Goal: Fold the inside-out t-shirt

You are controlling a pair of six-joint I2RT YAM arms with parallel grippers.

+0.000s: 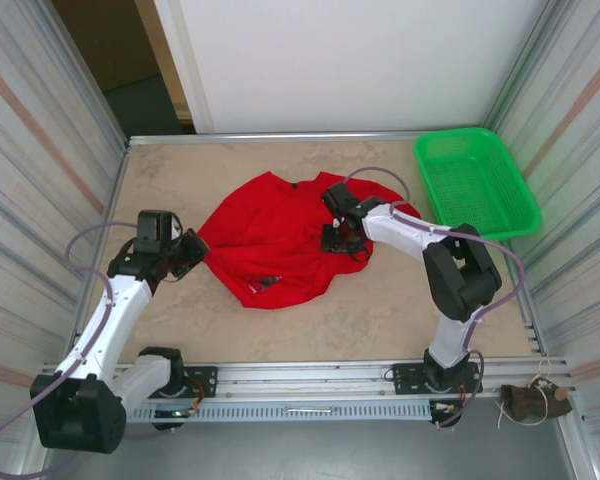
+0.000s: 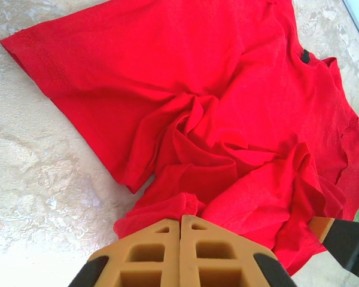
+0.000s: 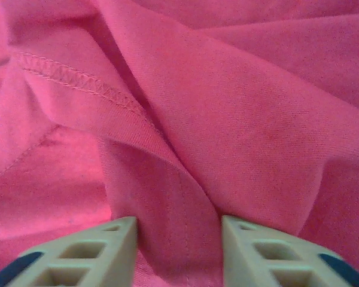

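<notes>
Hold left end effector [image 2: 179, 220] clenched on the inside-out t-shirt [image 1: 270, 245] bunched at the middle of the counter [image 1: 380, 320]; close right end effector [image 3: 178, 222], jaws apart astride a ridge of it, fully before lifting, catching one layer only

- Lit brightly and evenly from above; soft, faint shadows on the table [image 1: 380, 320] beneath the arms.
- Slightly washed out on the white back wall [image 1: 360, 60]; faint green tint on the side wall [image 1: 555, 90] beside the green basket [image 1: 475, 180].
- Strongly saturated red on the t-shirt [image 1: 270, 250], darker in its folds.
- Pinkish and soft up close in the right wrist view; right tool [image 3: 178, 222] blurred at the bottom edge.
</notes>
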